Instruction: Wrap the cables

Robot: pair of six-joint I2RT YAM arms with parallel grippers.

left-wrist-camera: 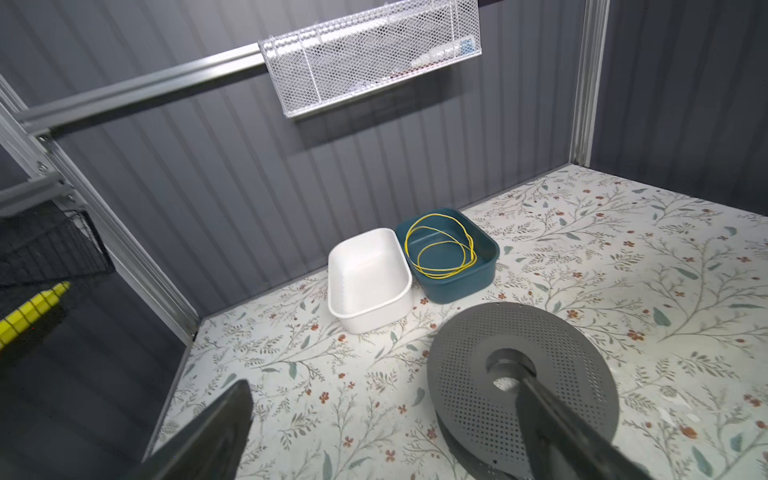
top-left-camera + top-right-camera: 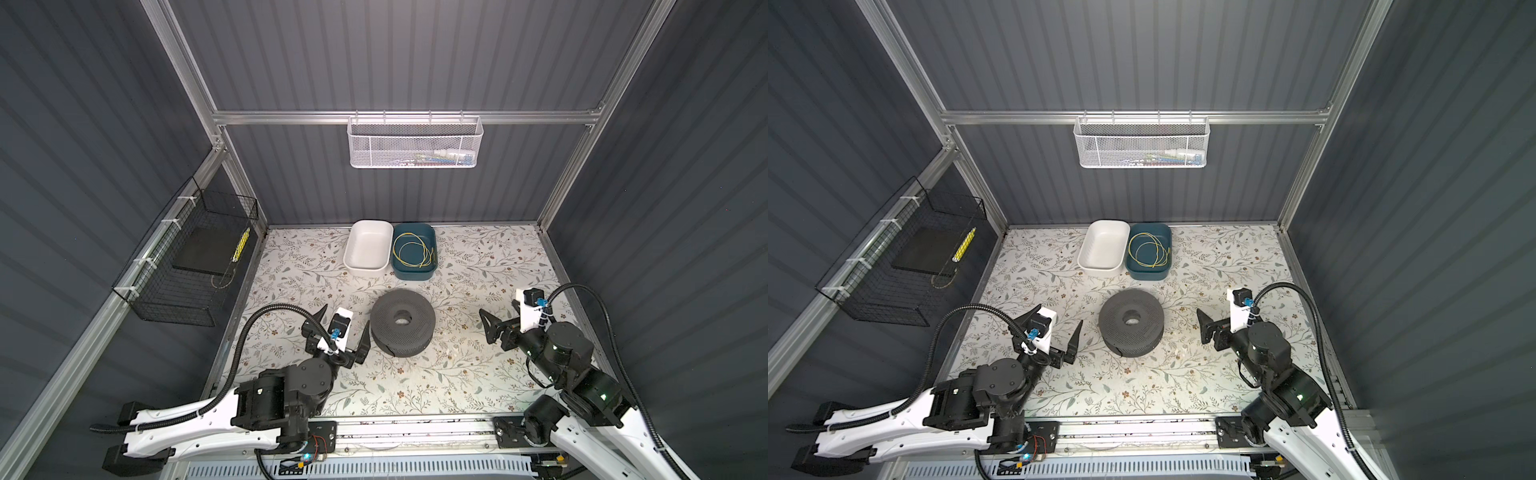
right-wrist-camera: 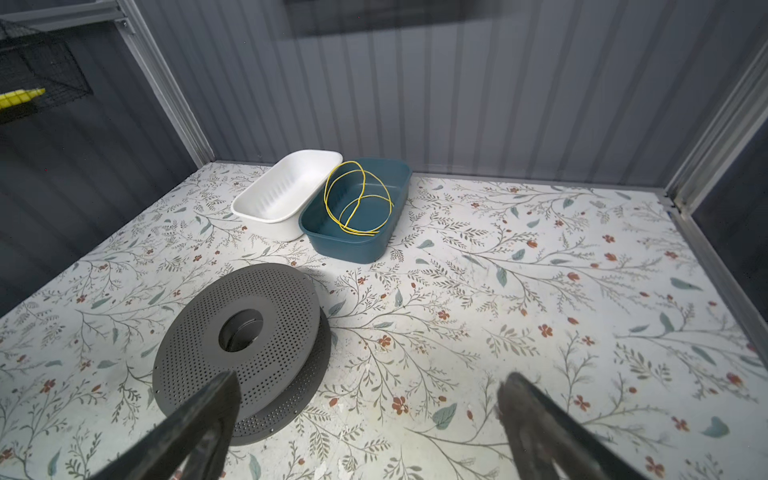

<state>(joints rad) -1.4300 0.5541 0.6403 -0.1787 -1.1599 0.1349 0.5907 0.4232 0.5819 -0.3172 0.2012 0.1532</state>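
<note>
Both hands sit closest, left hand (image 1: 382, 380) and right hand (image 3: 370, 382) each spread wide and empty, flanking a grey perforated spool (image 2: 382, 322) on the floral table (image 2: 457, 374). We cannot make out the black cable; only a dark gap shows between the spool's flanges. Such cord should be light, limp, slippery, best pinched near a free end.

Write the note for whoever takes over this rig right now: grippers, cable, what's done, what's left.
Grippers: left gripper and right gripper are both open and empty, flanking the spool.
Things: no loose black cable shows on the table; whether it is wound on the spool cannot be told. The yellow wire lies in the teal bin; the white bin is empty.
Done: possibly the wrapping.
Left: check the spool before anything else.
</note>
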